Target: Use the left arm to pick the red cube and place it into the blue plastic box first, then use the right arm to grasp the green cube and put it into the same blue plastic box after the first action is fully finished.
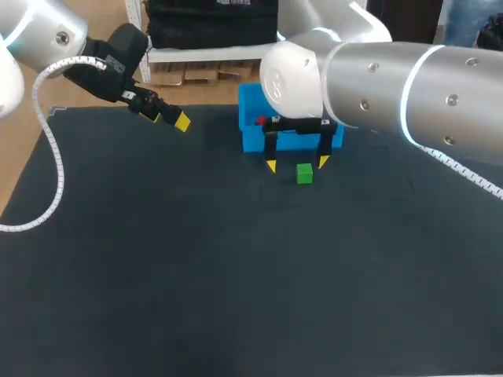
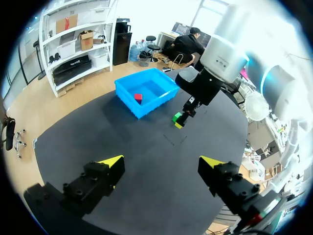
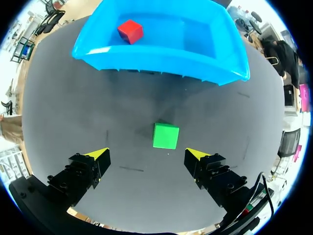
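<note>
Beside blue box (image 3: 161,66), right gripper (image 3: 146,153) poised over green cube (image 3: 165,135).
Fingers (image 3: 100,154) spread wide, nothing held; cube just ahead at 12 o'clock, a shade toward 1.

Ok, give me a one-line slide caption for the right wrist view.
Open right gripper hovers over the green cube, with the red cube already inside the blue plastic box ahead.

We note one cube (image 3: 130,31) inside box (image 3: 161,61); second cube (image 3: 166,135) on table (image 1: 236,275) just before box, under our right gripper (image 3: 146,153); left gripper (image 2: 161,161) well left of box.
</note>
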`<state>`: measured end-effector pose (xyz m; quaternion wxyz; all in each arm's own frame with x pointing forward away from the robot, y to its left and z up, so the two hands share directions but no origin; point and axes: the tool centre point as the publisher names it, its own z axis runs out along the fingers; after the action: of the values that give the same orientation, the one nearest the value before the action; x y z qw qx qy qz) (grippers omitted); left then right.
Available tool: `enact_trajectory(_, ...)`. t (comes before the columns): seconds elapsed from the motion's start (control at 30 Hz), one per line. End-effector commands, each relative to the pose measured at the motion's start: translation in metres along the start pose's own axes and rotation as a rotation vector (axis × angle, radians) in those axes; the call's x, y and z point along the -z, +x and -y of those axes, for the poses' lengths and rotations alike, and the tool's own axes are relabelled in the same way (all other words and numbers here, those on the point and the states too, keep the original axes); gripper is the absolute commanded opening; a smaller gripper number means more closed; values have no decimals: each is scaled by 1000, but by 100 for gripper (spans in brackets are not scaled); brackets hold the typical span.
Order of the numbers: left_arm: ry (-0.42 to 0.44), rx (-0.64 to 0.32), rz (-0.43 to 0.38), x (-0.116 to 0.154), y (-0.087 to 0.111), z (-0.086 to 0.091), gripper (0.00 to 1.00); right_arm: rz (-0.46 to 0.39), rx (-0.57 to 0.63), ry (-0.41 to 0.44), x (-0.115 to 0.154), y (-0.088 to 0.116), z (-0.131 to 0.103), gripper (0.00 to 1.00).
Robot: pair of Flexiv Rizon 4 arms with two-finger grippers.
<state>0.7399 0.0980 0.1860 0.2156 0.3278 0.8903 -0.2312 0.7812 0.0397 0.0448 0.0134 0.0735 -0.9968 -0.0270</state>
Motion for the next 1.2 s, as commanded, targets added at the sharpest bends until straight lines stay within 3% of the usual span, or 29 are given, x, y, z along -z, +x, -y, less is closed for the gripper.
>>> enact_trajectory(0.03, 3, -3, 5, 0, 1, -1, 100, -1, -6, -9, -3, -1, 4, 100)
enact_trajectory(0.83, 3, -3, 5, 0, 1, -1, 100, 2, -7, -42, -21, -1, 18, 100)
enact_trajectory(1.2, 3, -3, 5, 0, 1, -1, 100, -1, 17, -3, -29, -1, 17, 100)
